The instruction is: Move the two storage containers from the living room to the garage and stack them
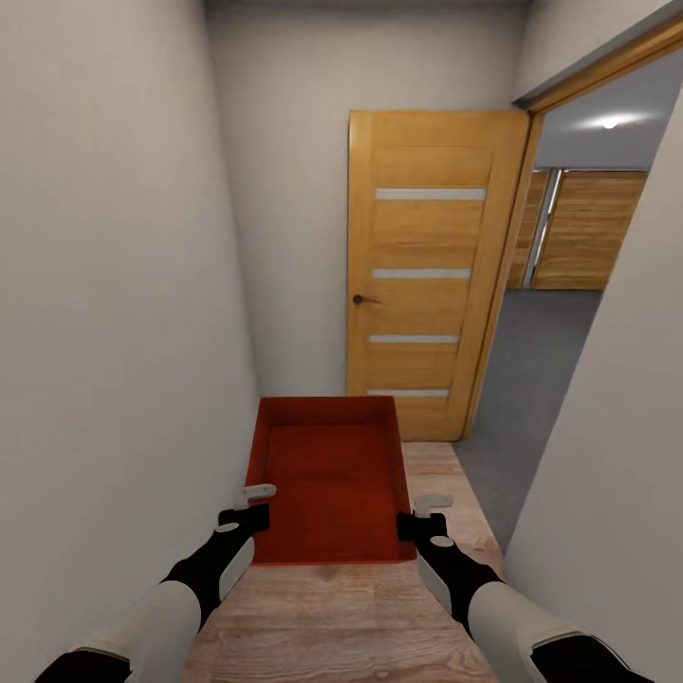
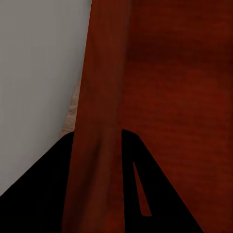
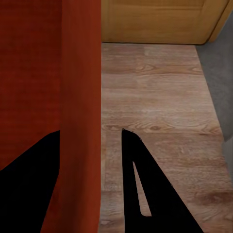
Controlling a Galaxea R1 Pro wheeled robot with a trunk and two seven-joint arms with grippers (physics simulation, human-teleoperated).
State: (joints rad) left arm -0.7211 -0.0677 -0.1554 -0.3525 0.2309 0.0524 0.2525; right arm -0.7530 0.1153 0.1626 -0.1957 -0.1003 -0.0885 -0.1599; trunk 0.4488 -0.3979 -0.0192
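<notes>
Now, with left fingers (image 1: 254,503) and right fingers (image 1: 427,512) each pinching a storage container (image 1: 327,479) wall, steer level through the far-right doorway (image 1: 560,313) into the garage.

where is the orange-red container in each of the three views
Head view: the container sits low at centre, carried between the left gripper and right gripper.
Left wrist view: its side wall runs between the fingers, with its inside filling the right side.
Right wrist view: its other side wall runs between the fingers.
Shared landmark: the wood-plank floor.
</notes>
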